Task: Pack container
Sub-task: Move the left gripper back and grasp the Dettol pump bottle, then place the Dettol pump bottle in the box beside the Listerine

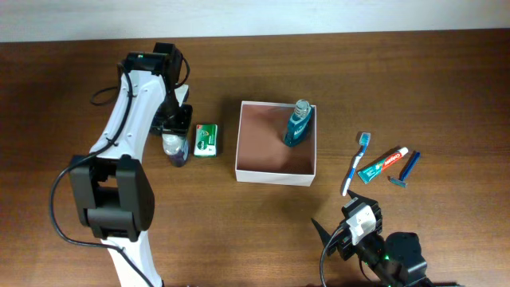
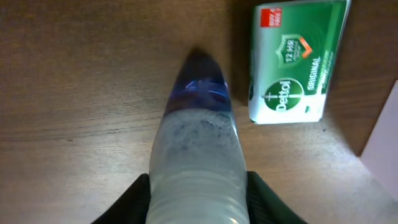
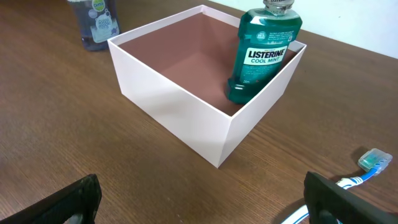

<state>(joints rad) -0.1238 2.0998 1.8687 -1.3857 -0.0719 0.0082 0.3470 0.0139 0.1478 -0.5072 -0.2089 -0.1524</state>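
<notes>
The container is a square white-walled box with a reddish-brown inside, mid-table; it also shows in the right wrist view. A green Listerine bottle stands in its far right corner, also in the right wrist view. My left gripper is shut on a bottle with a clear top and a dark blue lower part, left of the container. A green Dettol soap box lies next to it, also in the left wrist view. My right gripper is open and empty, near the table's front edge.
A toothbrush, a toothpaste tube and a blue razor lie right of the container. The toothbrush head shows near my right finger.
</notes>
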